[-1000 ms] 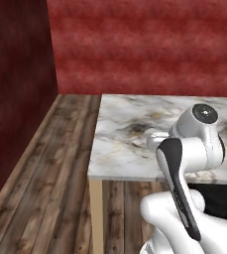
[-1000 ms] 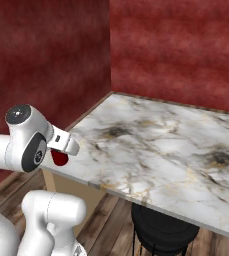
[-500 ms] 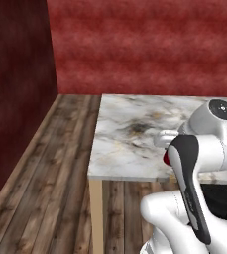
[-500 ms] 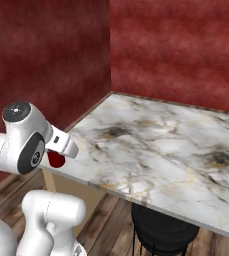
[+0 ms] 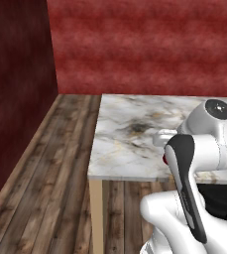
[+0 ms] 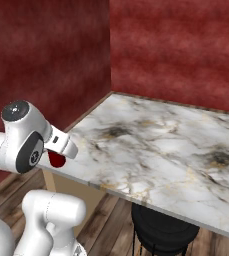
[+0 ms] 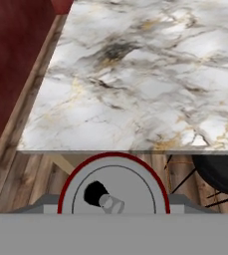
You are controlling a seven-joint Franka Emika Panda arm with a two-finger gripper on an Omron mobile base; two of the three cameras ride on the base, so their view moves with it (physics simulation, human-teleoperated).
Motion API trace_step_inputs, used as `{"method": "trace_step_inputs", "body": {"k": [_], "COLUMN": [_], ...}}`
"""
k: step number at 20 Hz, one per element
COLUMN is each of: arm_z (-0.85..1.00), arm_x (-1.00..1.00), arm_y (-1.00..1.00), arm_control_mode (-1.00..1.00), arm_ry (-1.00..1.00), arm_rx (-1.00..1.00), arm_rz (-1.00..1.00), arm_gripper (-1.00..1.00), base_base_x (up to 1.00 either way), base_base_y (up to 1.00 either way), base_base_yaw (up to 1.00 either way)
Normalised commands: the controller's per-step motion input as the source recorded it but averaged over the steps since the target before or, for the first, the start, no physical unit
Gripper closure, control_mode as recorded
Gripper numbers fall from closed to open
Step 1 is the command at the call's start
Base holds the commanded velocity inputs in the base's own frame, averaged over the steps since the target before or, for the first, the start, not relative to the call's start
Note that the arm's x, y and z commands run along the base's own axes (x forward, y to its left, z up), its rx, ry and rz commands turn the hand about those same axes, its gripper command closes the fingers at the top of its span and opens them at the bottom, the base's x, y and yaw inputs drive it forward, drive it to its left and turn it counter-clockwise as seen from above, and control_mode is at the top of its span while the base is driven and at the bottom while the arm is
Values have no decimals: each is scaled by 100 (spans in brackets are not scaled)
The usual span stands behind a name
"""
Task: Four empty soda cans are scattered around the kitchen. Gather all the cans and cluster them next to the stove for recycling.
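A red soda can (image 7: 113, 184) with a silver top sits between my gripper's jaws, low in the hand view. It hangs just off the near edge of the marble table (image 7: 135, 89). The right base view shows the same can (image 6: 56, 160) as a red shape under my white hand, with the gripper (image 6: 59, 153) shut on it beside the table's near left corner. A sliver of the red can (image 5: 164, 158) peeks out behind the arm in the left base view. The stove is out of view.
The marble table (image 6: 161, 150) stands on light wooden legs against dark red walls, over a wood plank floor (image 5: 60, 163). A black stool (image 6: 161, 230) sits under the table's near edge.
The arm's upper joints have swung to the right in the left base view. The hand with the red can has barely shifted. The table has stayed put.
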Motion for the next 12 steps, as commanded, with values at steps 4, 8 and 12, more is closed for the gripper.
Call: {"method": "trace_step_inputs", "body": {"k": [4, 8, 12], "arm_z": [-9, -9, -13], "arm_x": [7, 5, 0], "arm_y": [0, 0, 0], "arm_control_mode": [-100, -100, -100], "arm_ry": [0, 0, 0], "arm_rx": [0, 0, 0], "arm_rz": [0, 0, 0], "arm_gripper": [100, 100, 100], "base_base_x": [0, 0, 0], "base_base_y": [0, 0, 0], "base_base_yaw": [0, 0, 0]}}
